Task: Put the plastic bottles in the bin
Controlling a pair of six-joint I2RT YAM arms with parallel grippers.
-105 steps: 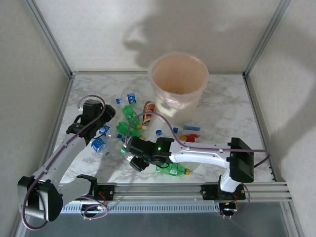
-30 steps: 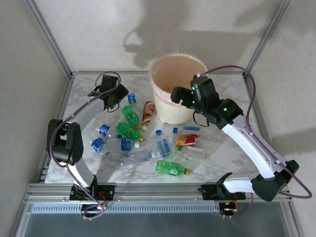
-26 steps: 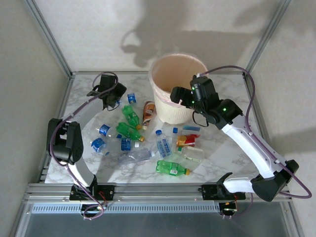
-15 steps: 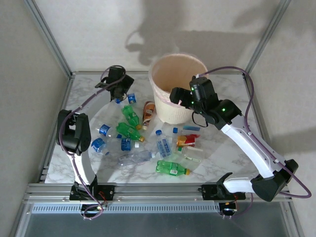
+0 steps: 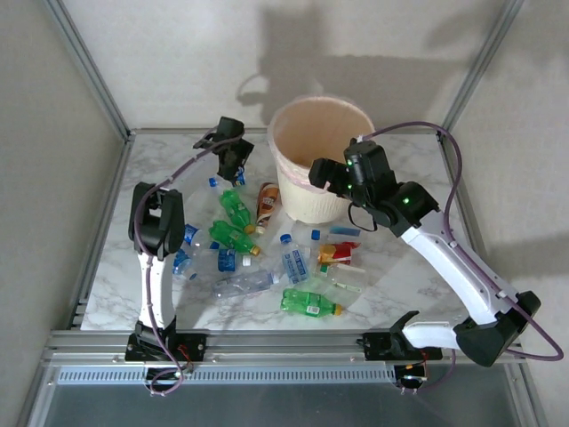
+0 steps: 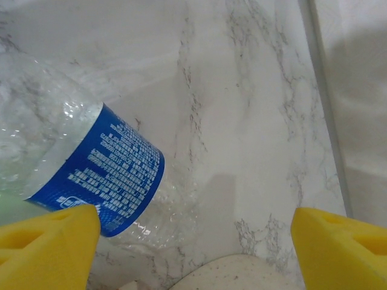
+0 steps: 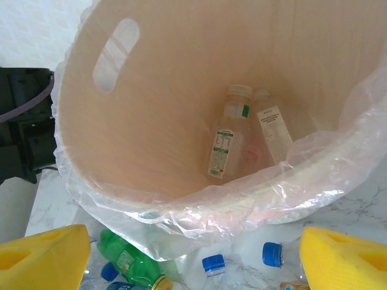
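Toward the far left corner of the bench [image 5: 391, 285], my left hand [image 5: 233, 153] hangs low, just left of the bin [image 5: 302, 200]. Its yellow fingers [image 6: 51, 244] are spread wide apart. On the left wrist camera a clear blue-labelled bottle [image 6: 100, 175] lies on its side on the marble. Its lower end is just beside the finger on the left of that view, and its body runs up and away from it. The bottle sits to one side of the gap rather than centred between the fingers, and I cannot tell whether it touches that finger.

My right hand [image 5: 322, 172] is at the near rim of the bin, above the pinkish liner, with its fingers apart as well. Its wrist camera looks at a slant into the bin, where two clear bottles [image 7: 227, 142] lie side by side at the bottom.

I see the other plastic bottles [image 5: 293, 260] scattered on the bench to the front and left of the bin. A brown-orange bottle [image 5: 265, 200] lies just beside the bin's left side, green bottles [image 5: 233, 233] lie left of that, and another green bottle [image 5: 309, 304] is near the front edge.
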